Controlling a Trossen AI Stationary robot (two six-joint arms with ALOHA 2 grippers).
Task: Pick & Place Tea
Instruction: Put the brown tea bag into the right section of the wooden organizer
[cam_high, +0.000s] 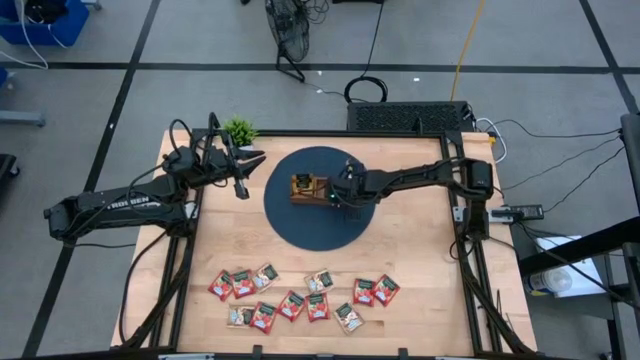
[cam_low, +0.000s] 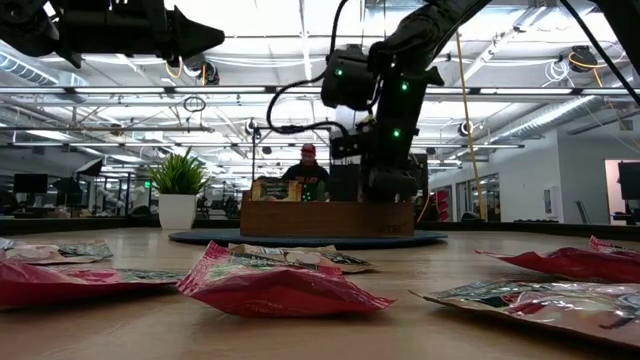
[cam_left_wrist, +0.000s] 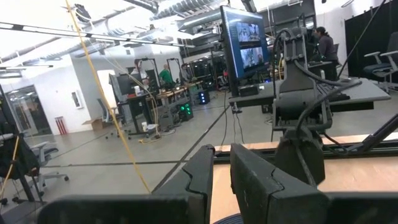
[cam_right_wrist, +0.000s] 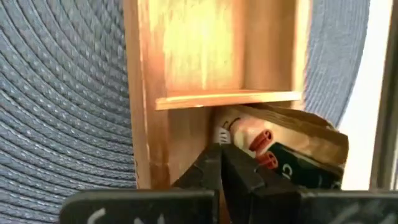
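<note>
Right end effector (cam_right_wrist: 219, 163), apparently closed, crowds a sachet (cam_right_wrist: 292, 149) in the wooden tray (cam_right_wrist: 186, 62).

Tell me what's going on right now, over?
Right gripper shut, down in wooden tray, pressing a tea sachet into one compartment. Left gripper hovers beside the mat, holding nothing. Other sachets wait near the table's front edge. Nothing in the way.

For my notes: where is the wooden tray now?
In the high view the wooden tray sits mid-table on the round dark mat, with the right gripper at its edge.
</note>
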